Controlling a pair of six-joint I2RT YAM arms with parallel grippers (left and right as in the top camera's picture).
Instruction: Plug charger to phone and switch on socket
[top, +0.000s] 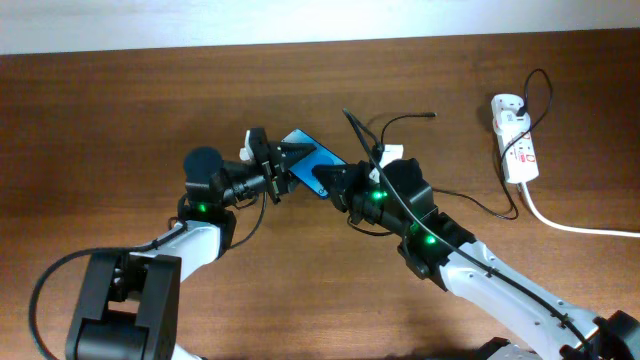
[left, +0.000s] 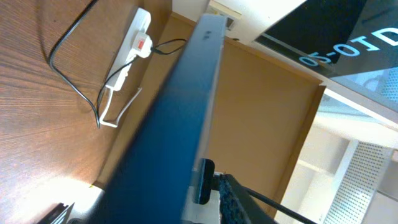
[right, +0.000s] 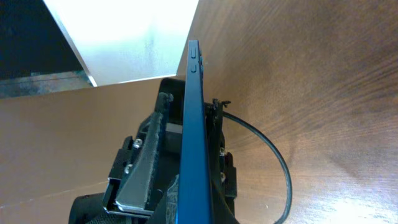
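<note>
On the brown wooden counter we find both arms reaching towards the middle. The left arm comes in from the lower left and the right arm from the lower right.

The phone is held between them, tilted, with its blue face partly visible from overhead. Both wrist views show the phone edge on, and the right wrist view shows the side buttons on its thin edge.

The left claw meets the phone's left side. In the right wrist view dark fingers stand open beside both faces, so we record this claw as still closing on the phone. The right claw has its tip at the phone's lower end. Its fingers are closed on the phone.

The socket lies flat near the far right edge of the counter, well apart from the phone. The left wrist view shows a red mark on the top of the socket. A thick white cord leaves it and runs off to the right.

The charger loops from beside the socket back towards the right arm, and it also appears in the left wrist view. One plug tip lies loose on the counter beyond the right claw, apart from the phone.
</note>
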